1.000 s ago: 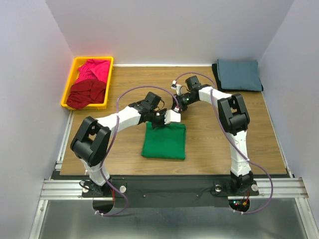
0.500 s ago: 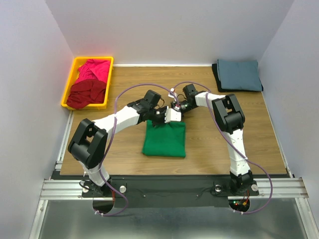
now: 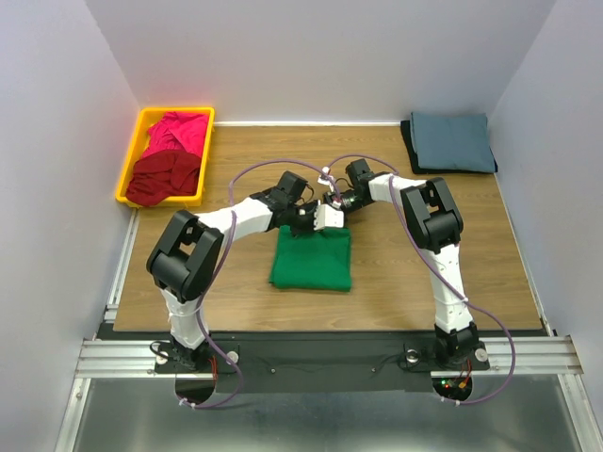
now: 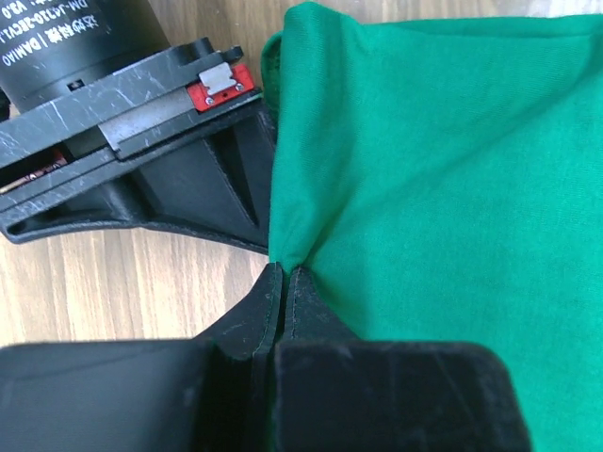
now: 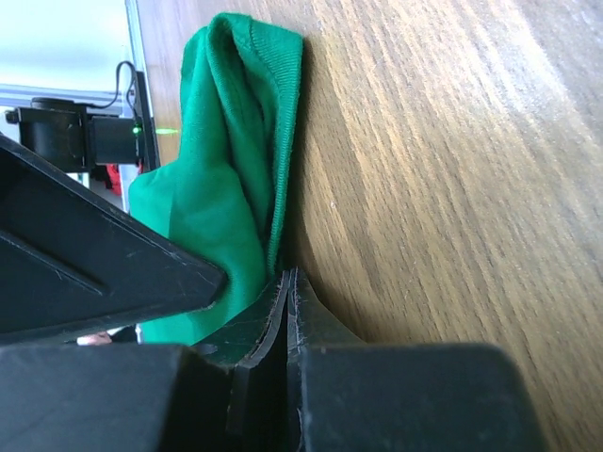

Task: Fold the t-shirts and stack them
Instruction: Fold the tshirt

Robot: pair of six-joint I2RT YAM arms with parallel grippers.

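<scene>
Green shirt point(image 3: 311, 266), folded at mid-desk point(image 3: 424, 245), is pinched at its far edge by the closed left tool point(image 4: 283, 282) and right tool point(image 5: 287, 282), set close together; probably best to lift both evenly, keeping the folds flat, toward the blue-grey shirt point(image 3: 452, 141) at far right.

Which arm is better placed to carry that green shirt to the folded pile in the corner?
Probably right: the right gripper pinches the green shirt at its far edge, and the blue-grey shirt lies on its side. The left gripper pinches it too, but would reach across.
</scene>
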